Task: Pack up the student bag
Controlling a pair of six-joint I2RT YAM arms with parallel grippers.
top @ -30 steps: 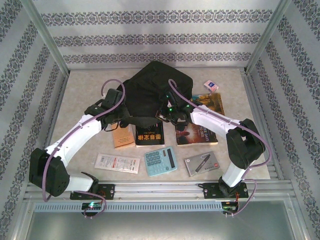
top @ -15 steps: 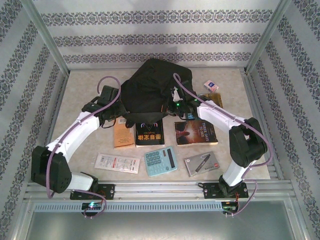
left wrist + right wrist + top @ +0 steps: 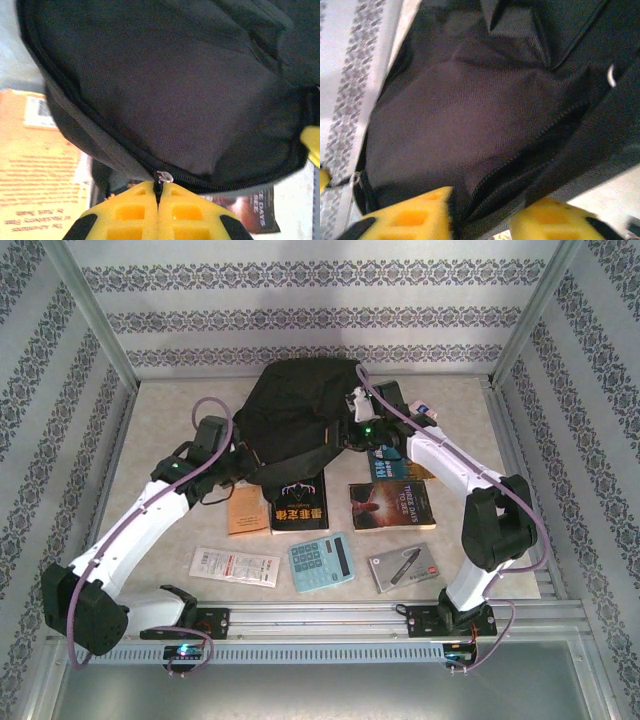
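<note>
— Where is the student bag (image 3: 300, 410) sitting for you?
— It is slumping on the table (image 3: 160, 410), with the black book (image 3: 299, 508) lying just at its near edge.
— What is your left gripper (image 3: 159, 192) doing?
— It is working at the bag's near left edge. Its jaws are pressing together and pinching the zipper pull (image 3: 164, 176).
— And your right gripper (image 3: 480, 220)?
— It is hovering at the bag's right side. Its jaws are standing spread, and black fabric is showing between them.

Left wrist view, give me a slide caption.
Left tool pinching the zipper pull of the black student bag beside an orange book.
</note>
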